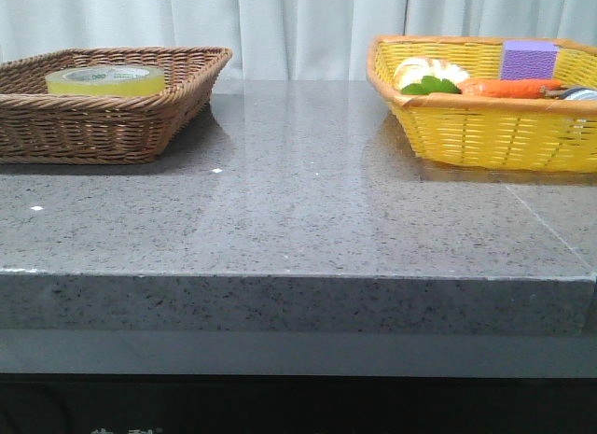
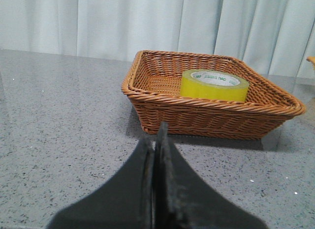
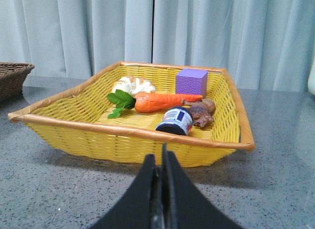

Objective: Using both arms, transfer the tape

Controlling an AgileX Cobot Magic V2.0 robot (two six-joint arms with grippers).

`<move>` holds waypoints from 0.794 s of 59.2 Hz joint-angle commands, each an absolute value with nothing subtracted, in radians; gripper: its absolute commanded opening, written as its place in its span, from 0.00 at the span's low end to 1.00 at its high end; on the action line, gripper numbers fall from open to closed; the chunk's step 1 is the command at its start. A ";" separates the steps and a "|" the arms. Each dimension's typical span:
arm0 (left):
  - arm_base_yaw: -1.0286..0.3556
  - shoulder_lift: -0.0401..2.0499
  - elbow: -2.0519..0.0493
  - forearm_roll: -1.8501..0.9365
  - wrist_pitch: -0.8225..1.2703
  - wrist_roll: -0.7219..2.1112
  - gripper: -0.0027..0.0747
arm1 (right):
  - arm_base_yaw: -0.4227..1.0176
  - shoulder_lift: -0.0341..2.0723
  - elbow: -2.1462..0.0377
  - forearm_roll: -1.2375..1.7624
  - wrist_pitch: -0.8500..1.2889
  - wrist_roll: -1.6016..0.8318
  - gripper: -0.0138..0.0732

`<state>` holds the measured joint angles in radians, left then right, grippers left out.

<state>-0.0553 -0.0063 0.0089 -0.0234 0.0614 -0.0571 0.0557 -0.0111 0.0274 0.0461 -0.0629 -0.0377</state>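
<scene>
The left gripper [image 2: 156, 140] has its black fingers pressed together on nothing and hangs over the grey stone table [image 1: 298, 210], short of the brown wicker basket [image 2: 206, 108]; the right gripper [image 3: 160, 162] is likewise closed and empty, just in front of the yellow basket [image 3: 133, 135]. The tape [image 2: 214, 85], a wide roll of translucent yellow with a white core printed in green, lies flat inside the brown basket, whose near rim stands between it and the left gripper. The yellow basket holds a carrot [image 3: 165, 102] with green leaves, a cauliflower [image 3: 132, 84], a purple cube [image 3: 191, 81], a small dark jar [image 3: 175, 121] and a brown lumpy item [image 3: 202, 112] beside it.
</scene>
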 commanded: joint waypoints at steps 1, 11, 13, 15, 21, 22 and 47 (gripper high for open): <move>-0.049 -0.023 0.048 -0.031 -0.022 -0.068 0.01 | 0.037 -0.037 0.001 0.034 -0.148 -0.034 0.08; -0.049 -0.023 0.048 -0.031 -0.022 -0.068 0.01 | -0.012 -0.037 0.001 0.041 -0.146 -0.034 0.08; -0.049 -0.023 0.048 -0.031 -0.022 -0.068 0.01 | -0.018 -0.037 0.001 0.040 -0.146 -0.034 0.08; -0.049 -0.023 0.048 -0.031 -0.022 -0.068 0.01 | -0.021 -0.037 0.001 0.041 -0.146 -0.034 0.08; -0.049 -0.023 0.048 -0.031 -0.022 -0.068 0.01 | -0.020 -0.037 0.001 0.050 -0.146 -0.034 0.08; -0.049 -0.023 0.048 -0.031 -0.022 -0.068 0.01 | -0.020 -0.037 0.001 0.050 -0.146 -0.034 0.08; -0.049 -0.023 0.048 -0.031 -0.022 -0.068 0.01 | -0.020 -0.037 0.001 0.053 -0.149 -0.034 0.08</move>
<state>-0.0553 -0.0063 0.0089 -0.0234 0.0614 -0.0571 -0.0148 -0.0111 0.0274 0.0498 -0.0629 -0.0354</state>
